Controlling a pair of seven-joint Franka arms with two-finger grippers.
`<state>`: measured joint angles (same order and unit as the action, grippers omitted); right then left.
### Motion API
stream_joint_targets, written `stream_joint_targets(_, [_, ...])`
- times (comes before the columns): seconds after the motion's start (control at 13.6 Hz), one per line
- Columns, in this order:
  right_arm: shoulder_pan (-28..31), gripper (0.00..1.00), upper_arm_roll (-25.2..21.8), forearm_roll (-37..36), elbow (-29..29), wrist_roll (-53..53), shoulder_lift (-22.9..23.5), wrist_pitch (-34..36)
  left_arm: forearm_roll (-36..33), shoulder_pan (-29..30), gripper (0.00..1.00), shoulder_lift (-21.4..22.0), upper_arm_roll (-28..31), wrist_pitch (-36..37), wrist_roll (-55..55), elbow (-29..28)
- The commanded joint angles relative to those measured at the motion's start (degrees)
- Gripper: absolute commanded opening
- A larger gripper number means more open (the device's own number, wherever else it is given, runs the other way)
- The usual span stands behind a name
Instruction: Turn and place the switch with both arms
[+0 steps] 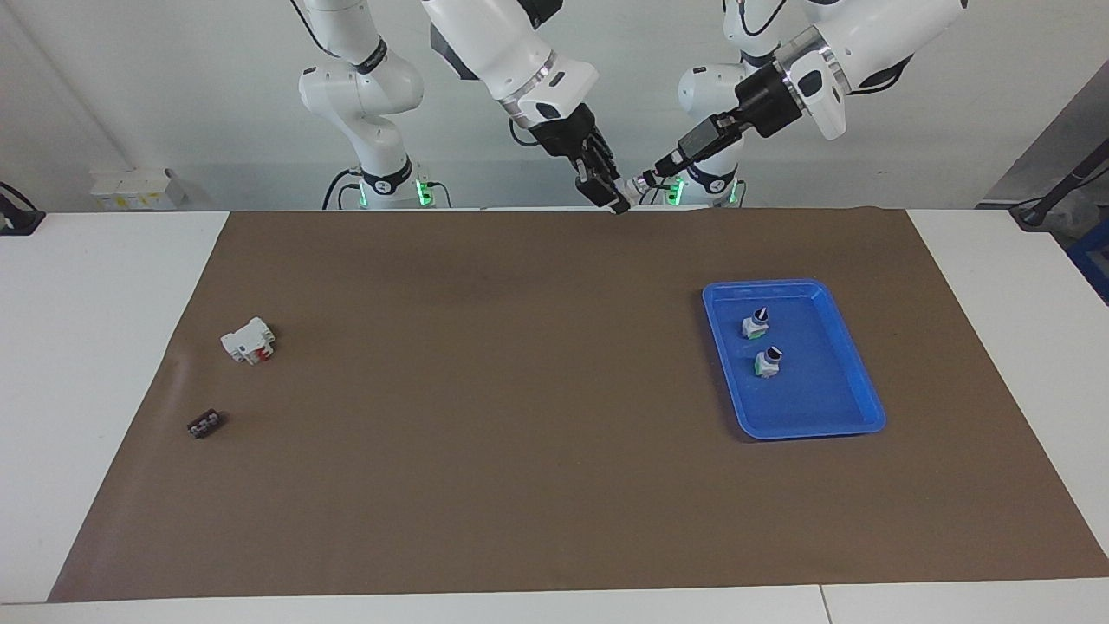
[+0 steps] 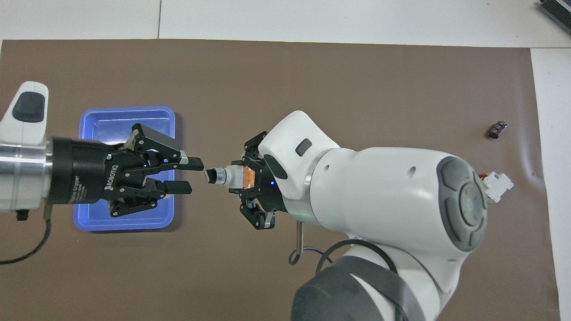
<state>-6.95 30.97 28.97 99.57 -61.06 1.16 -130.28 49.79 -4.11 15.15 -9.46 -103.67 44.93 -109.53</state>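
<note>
right hand (image 2: 243,176) clamps the switch (image 2: 229,175) aloft beside the blue tray (image 1: 858,381); left hand (image 2: 189,175), half open at its knob (image 2: 213,175), may slip if misaligned.

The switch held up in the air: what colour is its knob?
Black, on a silver collar. The switch shows best in the overhead view.

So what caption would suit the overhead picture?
Right gripper holds a switch aloft while the left gripper nears its black knob.

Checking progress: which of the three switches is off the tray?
The switch held in the right gripper, knob toward the left gripper; the other two switches sit in the blue tray.
</note>
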Motion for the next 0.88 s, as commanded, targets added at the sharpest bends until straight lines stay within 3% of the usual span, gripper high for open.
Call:
stream_joint_targets(0.0, [0.01, 0.0, 0.32, 1.18, 0.63, 1.21, -0.29, -2.53, 1.19, -1.16, 0.34, 2.69, 0.05, -3.99, 0.77, -3.75])
stream_joint_targets(0.81, [0.01, 0.0, 0.32, 1.18, 0.8, 1.29, -0.37, -2.62, 1.01, -0.72, 0.3, 2.6, 0.23, -6.01, -2.13, -3.76])
